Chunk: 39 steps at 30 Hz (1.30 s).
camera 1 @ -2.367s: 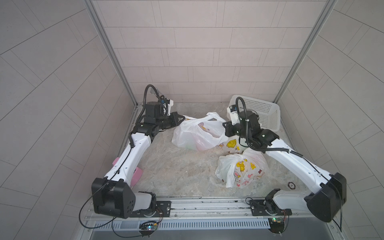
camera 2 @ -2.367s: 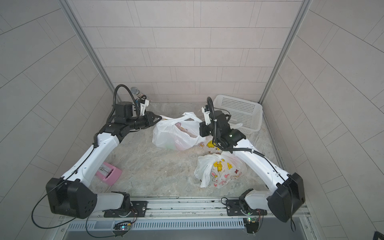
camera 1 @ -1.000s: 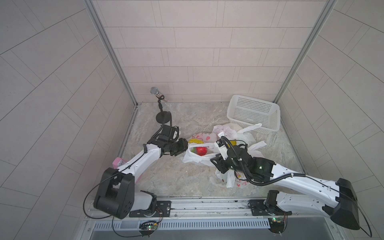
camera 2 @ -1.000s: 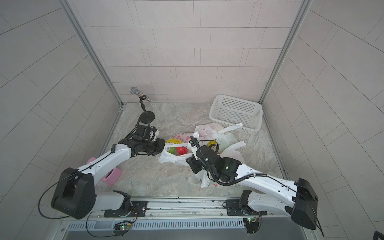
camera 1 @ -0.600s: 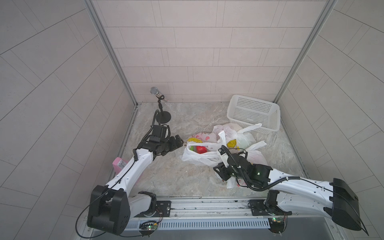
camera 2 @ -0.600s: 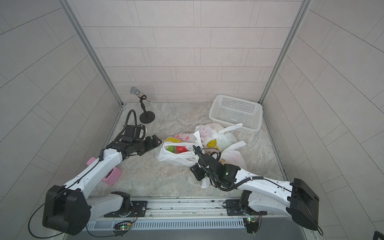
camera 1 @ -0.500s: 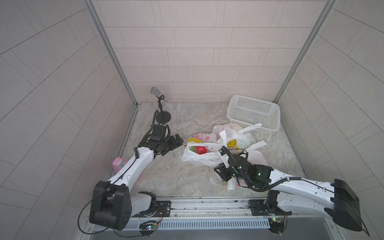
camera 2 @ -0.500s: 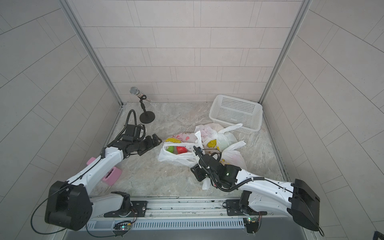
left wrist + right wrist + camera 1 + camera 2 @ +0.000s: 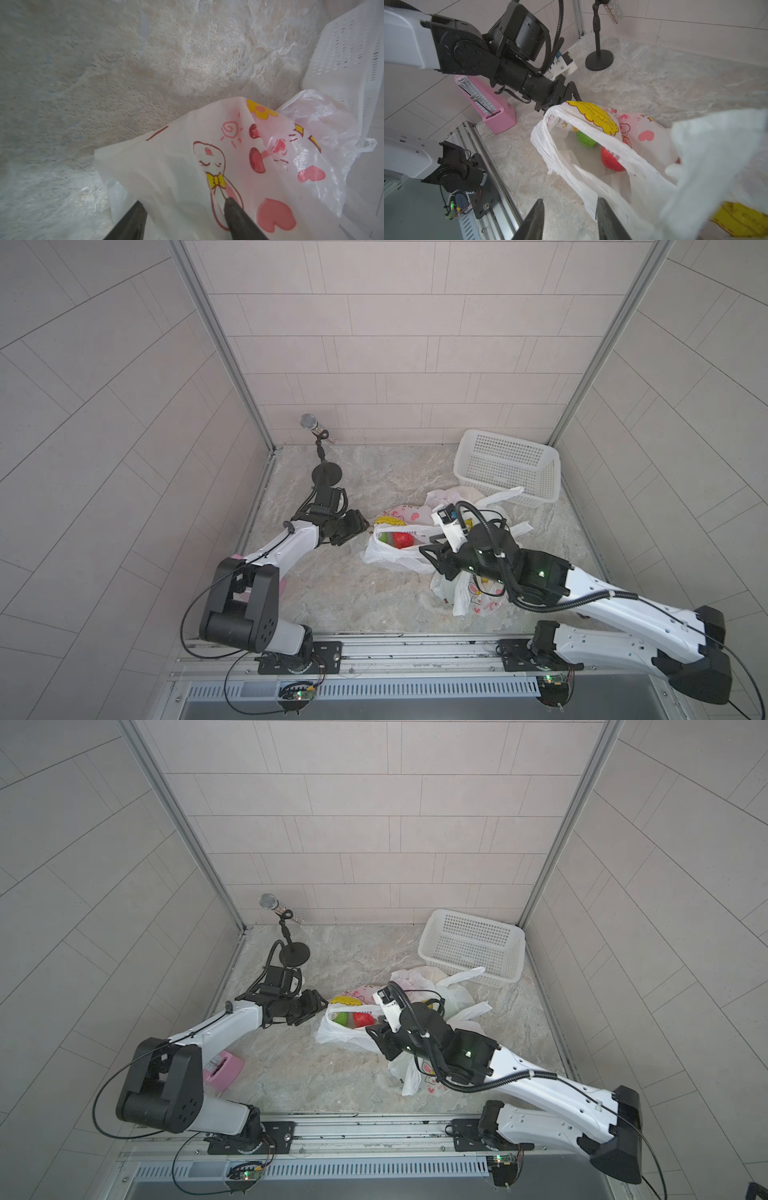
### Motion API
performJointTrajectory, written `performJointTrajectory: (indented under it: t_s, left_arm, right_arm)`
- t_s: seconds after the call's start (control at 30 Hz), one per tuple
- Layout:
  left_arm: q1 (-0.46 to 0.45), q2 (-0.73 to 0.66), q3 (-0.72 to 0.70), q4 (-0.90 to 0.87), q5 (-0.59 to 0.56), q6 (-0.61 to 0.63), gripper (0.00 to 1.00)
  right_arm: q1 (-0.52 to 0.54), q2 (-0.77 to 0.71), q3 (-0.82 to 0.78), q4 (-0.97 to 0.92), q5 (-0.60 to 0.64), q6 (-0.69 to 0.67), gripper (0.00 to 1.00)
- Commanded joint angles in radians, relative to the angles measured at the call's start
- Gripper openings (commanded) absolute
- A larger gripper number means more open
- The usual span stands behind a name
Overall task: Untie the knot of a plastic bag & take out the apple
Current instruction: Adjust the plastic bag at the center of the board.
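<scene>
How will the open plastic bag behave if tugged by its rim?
Likely floppy: the plastic bag sags in wrinkles. Thin film, so probably light and apt to slide. The round red fruit and green fruit inside could roll.

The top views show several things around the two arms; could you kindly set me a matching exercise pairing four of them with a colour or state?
Things:
1. microphone
2. basket
3. metronome
4. bag nearest the microphone

Colours or states:
A. pink
B. untied, mouth gaping
C. white, perforated walls
D. silver head, upright

Pairs: 1-D, 2-C, 3-A, 4-B.
</scene>
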Motion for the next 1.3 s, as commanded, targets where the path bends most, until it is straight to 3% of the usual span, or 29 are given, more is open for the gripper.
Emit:
performJointTrajectory:
  t_s: [0.0, 0.07, 0.13, 0.37, 0.4, 0.5, 0.67, 0.8, 0.93, 1.03, 1.1, 1.17, 1.27]
  left_arm:
    - [-0.002, 0.0, -0.02, 0.043, 0.025, -0.002, 0.44]
    - [-0.003, 0.002, -0.022, 0.045, 0.047, -0.008, 0.34]
    - [-0.002, -0.009, -0.022, 0.032, 0.053, -0.003, 0.32]
    - [0.018, -0.008, 0.088, -0.128, -0.041, 0.062, 0.64]
    - [0.019, 0.001, 0.094, -0.122, -0.061, 0.065, 0.73]
    - [0.018, 0.058, 0.112, -0.12, -0.099, 0.075, 0.83]
    - [0.011, 0.148, 0.087, -0.079, -0.076, 0.065, 1.0]
    - [0.011, 0.157, 0.053, -0.046, -0.061, 0.074, 1.0]
    - [0.009, 0.149, 0.028, -0.001, -0.068, 0.069, 1.0]
    - [0.008, 0.172, 0.026, 0.005, -0.052, 0.071, 0.86]
    - [0.009, 0.184, 0.026, 0.014, -0.031, 0.069, 0.54]
    - [0.007, 0.184, 0.033, 0.028, 0.003, 0.063, 0.3]
    - [-0.005, 0.152, 0.063, 0.01, 0.033, 0.06, 0.09]
  right_arm:
    - [0.002, 0.14, 0.036, 0.05, -0.011, -0.029, 0.43]
    - [-0.007, 0.21, 0.044, 0.079, -0.003, -0.009, 0.42]
    - [-0.014, 0.269, 0.017, 0.15, 0.022, 0.019, 0.41]
    - [-0.019, 0.42, -0.036, 0.31, 0.054, 0.063, 0.37]
    - [-0.019, 0.443, -0.034, 0.318, 0.075, 0.075, 0.39]
    - [-0.015, 0.495, -0.022, 0.316, 0.083, 0.098, 0.47]
    - [0.052, 0.51, -0.075, 0.327, 0.093, 0.192, 0.51]
    - [0.084, 0.476, -0.162, 0.402, 0.087, 0.327, 0.51]
    - [0.089, 0.491, -0.171, 0.382, 0.087, 0.33, 0.51]
    - [0.089, 0.454, -0.172, 0.332, 0.094, 0.303, 0.49]
    - [0.087, 0.405, -0.177, 0.288, 0.14, 0.287, 0.47]
    - [0.083, 0.358, -0.186, 0.272, 0.197, 0.268, 0.44]
    - [0.059, 0.294, -0.199, 0.249, 0.239, 0.251, 0.43]
